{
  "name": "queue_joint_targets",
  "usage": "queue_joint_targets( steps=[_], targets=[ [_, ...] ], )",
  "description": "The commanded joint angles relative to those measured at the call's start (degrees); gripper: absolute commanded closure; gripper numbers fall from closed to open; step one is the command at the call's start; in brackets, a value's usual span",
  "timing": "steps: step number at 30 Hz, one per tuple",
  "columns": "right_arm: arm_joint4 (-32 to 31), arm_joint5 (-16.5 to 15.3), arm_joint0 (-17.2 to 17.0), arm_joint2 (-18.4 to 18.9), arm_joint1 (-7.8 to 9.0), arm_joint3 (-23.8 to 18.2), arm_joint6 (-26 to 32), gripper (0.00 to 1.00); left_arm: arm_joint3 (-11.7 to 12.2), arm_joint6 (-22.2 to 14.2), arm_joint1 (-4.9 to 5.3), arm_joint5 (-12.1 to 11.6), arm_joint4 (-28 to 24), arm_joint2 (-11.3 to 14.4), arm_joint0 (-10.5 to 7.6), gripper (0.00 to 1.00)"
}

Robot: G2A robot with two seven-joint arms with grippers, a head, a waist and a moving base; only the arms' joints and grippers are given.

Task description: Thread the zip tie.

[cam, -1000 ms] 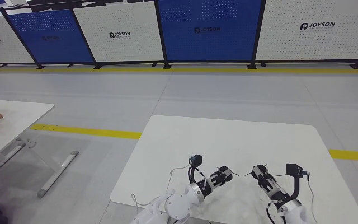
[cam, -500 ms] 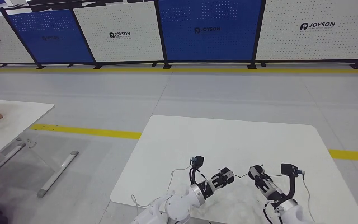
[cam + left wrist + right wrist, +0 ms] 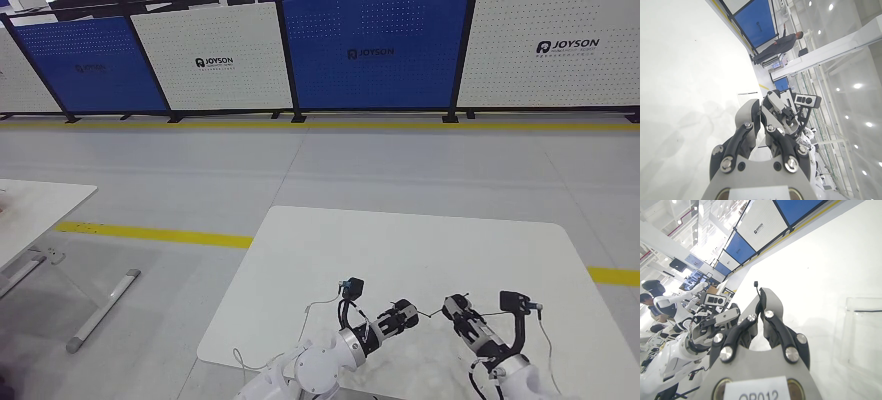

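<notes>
The right end effector (image 3: 760,298) grips the thin black plastic zip tie (image 3: 756,283). The left end effector (image 3: 760,114) is clenched just beside it. Threading looks not yet done.

Bright ceiling lamps (image 3: 857,86) wash the white table (image 3: 677,56) to glare — both wrist views bow at their edges.

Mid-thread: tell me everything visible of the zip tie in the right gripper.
The zip tie is a thin black strap, plastic by its look, with a small square head. The right gripper is shut on the strap; the head end pokes out beyond its tip, over the white table. From above, a fine dark line leads toward the left gripper; its far end is unclear.
</notes>
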Motion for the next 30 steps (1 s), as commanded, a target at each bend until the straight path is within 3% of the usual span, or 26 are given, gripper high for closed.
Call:
queue_joint_targets(
  steps=[1,30],
  targets=[
    [0.2,-0.3,0.2,0.1,-0.02,0.1,0.6,1.0,0.0,0.0,0.0,0.0,0.0,0.0,0.0,1.0],
    [0.3,-1.7,-0.3,0.9,-0.39,0.2,1.0,1.0,0.0,0.0,0.0,0.0,0.0,0.0,0.0,1.0]
  ],
)
